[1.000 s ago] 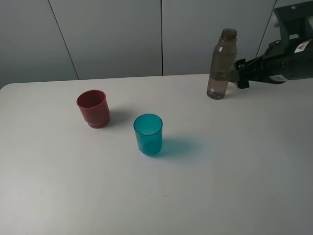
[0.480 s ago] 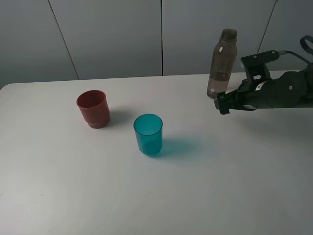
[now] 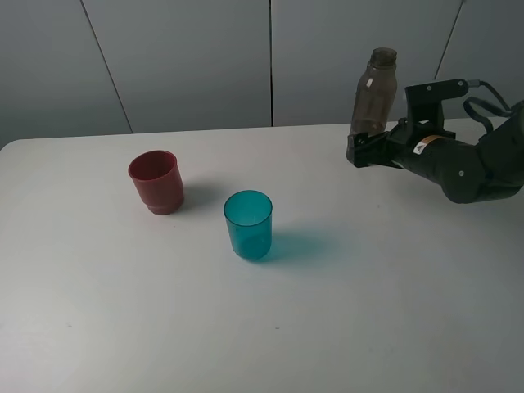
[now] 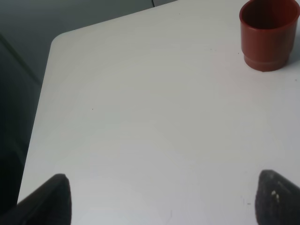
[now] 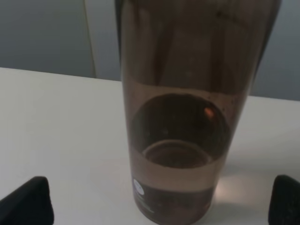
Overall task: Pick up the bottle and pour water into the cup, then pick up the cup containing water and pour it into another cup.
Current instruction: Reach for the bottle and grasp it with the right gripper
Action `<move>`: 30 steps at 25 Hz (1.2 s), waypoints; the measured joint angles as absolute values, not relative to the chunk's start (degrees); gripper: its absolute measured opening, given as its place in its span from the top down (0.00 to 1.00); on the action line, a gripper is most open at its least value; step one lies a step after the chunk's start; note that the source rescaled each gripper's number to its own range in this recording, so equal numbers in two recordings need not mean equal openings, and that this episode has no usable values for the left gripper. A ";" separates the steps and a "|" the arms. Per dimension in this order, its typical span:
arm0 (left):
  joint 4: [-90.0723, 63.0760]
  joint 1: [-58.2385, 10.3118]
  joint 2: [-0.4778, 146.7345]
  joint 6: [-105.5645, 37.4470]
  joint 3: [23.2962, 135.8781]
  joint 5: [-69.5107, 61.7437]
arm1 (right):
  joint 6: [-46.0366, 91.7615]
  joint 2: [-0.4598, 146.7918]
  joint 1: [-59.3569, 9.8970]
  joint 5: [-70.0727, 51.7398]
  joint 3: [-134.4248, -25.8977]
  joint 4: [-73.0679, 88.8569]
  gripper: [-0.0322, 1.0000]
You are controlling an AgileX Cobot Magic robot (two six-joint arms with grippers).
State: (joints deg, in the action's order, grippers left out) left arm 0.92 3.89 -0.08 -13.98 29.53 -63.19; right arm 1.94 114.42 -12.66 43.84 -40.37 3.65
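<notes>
The smoky grey-brown bottle [image 3: 375,90] stands upright at the back right of the table [image 3: 344,311], holding some water low down. My right gripper [image 3: 361,152] is open at the bottle's base and covers its lower part from the high view. In the right wrist view the bottle [image 5: 180,117] fills the middle, with the two fingertips of the right gripper [image 5: 157,206] wide apart on either side, not touching it. The teal cup [image 3: 248,223] stands mid-table. The dark red cup [image 3: 155,181] is to its left, also seen as the red cup [image 4: 268,33]. My left gripper [image 4: 164,199] is open over bare table.
A grey panelled wall [image 3: 205,57] runs behind the table. The table's rounded left corner [image 4: 58,40] and its edge show in the left wrist view, with dark floor beyond.
The right arm has dropped from beside the bottle's right and swung in low, so the open gripper now sits at the bottle's base. Bottle and both cups have not moved.
</notes>
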 joint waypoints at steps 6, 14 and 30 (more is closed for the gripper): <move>0.92 3.89 -0.08 -13.98 29.53 -63.19 | 1.94 118.38 -12.66 44.22 -43.92 5.30 0.00; 0.92 3.89 -0.08 -13.98 29.53 -63.19 | 1.83 121.34 -12.66 44.33 -48.24 5.54 0.00; 0.92 3.89 -0.08 -13.98 29.53 -63.19 | 2.38 126.45 -12.66 47.96 -54.28 6.85 0.00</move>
